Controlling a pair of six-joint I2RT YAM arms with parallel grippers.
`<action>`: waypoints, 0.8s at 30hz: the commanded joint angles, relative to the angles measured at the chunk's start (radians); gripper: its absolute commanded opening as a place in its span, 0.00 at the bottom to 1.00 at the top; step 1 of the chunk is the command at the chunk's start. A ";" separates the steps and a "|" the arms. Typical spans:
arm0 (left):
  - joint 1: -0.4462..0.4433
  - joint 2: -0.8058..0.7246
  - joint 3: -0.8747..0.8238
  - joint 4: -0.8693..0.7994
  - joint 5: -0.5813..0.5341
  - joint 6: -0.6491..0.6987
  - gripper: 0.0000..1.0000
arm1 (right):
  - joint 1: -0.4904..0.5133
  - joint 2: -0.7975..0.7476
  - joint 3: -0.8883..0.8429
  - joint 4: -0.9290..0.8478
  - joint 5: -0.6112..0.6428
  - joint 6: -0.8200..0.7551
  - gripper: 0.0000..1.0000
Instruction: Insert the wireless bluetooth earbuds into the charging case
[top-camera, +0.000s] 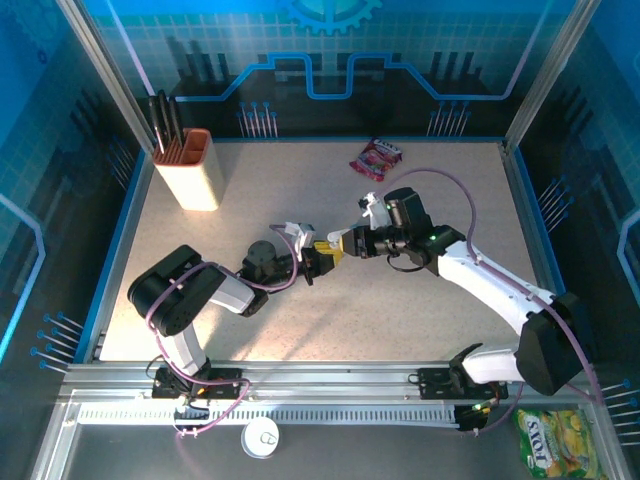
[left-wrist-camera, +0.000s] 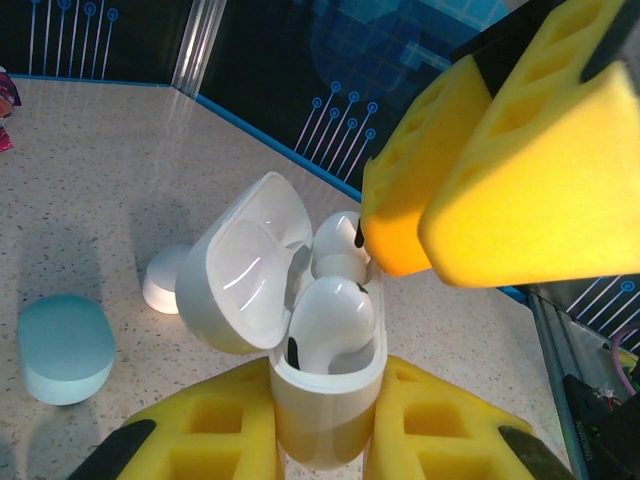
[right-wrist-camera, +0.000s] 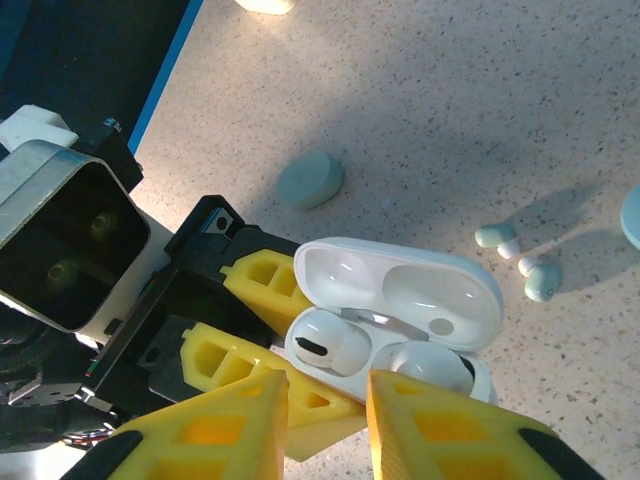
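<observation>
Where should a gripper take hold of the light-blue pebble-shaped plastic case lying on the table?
Probably across the two long sides of the light-blue pebble-shaped plastic case, coming down from above: it lies flat with bare tabletop around it.

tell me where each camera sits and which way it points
top external: above and behind the bases, looking down on the table; both arms show, left tool and right tool adjacent mid-table.
left wrist: on the left arm, facing forward past its own fingers, which grip the open white case.
right wrist: on the right arm, looking down between its own fingers.
shared: both wrist views show that case.
</observation>
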 joint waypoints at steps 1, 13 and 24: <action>0.001 0.003 -0.007 0.044 0.017 0.048 0.04 | 0.007 -0.055 0.012 0.011 0.009 -0.013 0.33; 0.003 -0.005 -0.061 0.043 0.012 0.366 0.04 | -0.005 -0.033 0.124 -0.136 0.125 -0.074 0.43; 0.001 -0.025 -0.075 0.042 0.000 0.444 0.03 | 0.079 0.201 0.384 -0.396 0.278 -0.168 0.28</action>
